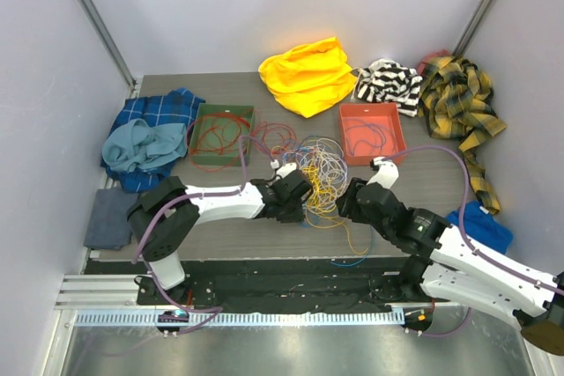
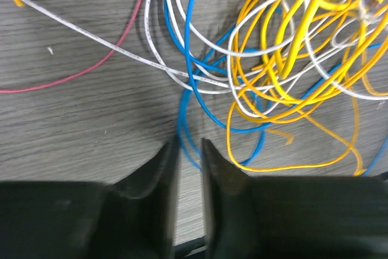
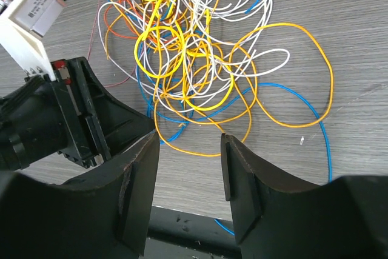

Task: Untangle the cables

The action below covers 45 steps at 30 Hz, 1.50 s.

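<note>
**Grey table (image 1: pixel 229 233), cables (image 1: pixel 319 169) heaped at its middle**

Pale panels walled the table on three sides, and both of my arms reached in from its near edge. The cables sat in one loose heap between a green tray (image 1: pixel 201 112) on the left and an orange tray (image 1: pixel 397 121) on the right. Red loops (image 1: pixel 220 134) lay in the green tray. A yellow cloth (image 1: pixel 307 72), a striped cloth (image 1: pixel 388 84) and a plaid cloth (image 1: pixel 458 99) lay along the back, and a blue bundle of cloth (image 1: pixel 145 138) lay at the far left.

My left pincer (image 2: pixel 190 147) was low over the near-left edge of the heap. Its jaws stood close together with only a slim gap between them. A blue cable (image 2: pixel 188 59) ran down out of the tangle right to the fingertips, but I could not tell whether it was pinched between them or only lying beneath. Beyond it, yellow strands (image 2: pixel 297 34) coiled thickly among white ones. A red strand (image 2: pixel 91 68) and a white strand (image 2: pixel 91 37) trailed off to the left across bare wood.

My right pincer (image 3: pixel 190 141) hung over the near-right edge of the heap, its jaws well apart and nothing between them. A wide orange loop (image 3: pixel 330 77) lay flat on the table just beyond its fingers.
</note>
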Each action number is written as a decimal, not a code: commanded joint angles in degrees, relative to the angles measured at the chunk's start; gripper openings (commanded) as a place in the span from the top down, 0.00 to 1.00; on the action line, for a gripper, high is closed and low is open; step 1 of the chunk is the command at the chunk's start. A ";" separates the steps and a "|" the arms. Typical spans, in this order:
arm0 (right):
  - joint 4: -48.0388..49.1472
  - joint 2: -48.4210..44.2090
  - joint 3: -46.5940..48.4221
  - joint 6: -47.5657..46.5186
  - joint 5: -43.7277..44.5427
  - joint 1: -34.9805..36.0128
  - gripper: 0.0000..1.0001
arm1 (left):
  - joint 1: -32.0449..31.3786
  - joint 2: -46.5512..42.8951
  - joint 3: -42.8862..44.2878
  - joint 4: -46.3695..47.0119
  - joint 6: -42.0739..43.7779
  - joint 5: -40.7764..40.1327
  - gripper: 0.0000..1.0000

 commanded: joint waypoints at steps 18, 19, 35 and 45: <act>-1.12 -7.28 -0.88 -0.63 2.13 0.28 0.47 | -2.91 -26.25 4.41 -22.81 3.38 -20.51 1.00; -0.68 -7.10 -0.88 -0.81 1.78 0.37 0.47 | -2.91 -27.95 5.55 -23.61 4.86 -23.23 1.00; 0.20 -5.87 -0.62 -1.43 0.63 0.28 0.46 | -11.16 -23.49 5.04 -22.04 8.83 -23.42 0.00; 0.11 -6.13 -2.20 -0.72 1.60 0.28 0.45 | -14.95 -18.57 -6.82 -0.88 26.91 -10.98 0.14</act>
